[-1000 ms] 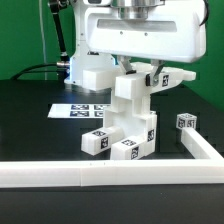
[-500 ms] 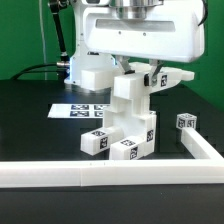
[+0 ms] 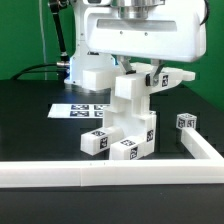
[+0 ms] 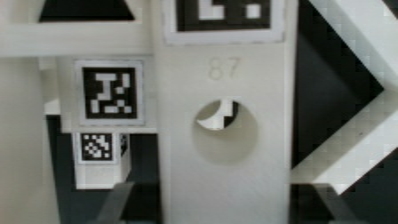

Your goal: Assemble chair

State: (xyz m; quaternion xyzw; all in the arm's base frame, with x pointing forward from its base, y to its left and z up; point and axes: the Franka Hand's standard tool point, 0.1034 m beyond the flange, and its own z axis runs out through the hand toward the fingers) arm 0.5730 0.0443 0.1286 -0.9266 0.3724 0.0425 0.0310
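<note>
The hand [image 3: 138, 72] runs off the picture's top edge, and its fingertips meet the chair [image 3: 128, 118] near the chair's top. The marker board [image 3: 72, 110] lies partly covered behind the chair. In the wrist view the chair overruns every edge, slightly blurred.

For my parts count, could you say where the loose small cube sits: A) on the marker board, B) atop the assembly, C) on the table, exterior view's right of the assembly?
C: the small cube rests on the black table, apart from the chair assembly.
</note>
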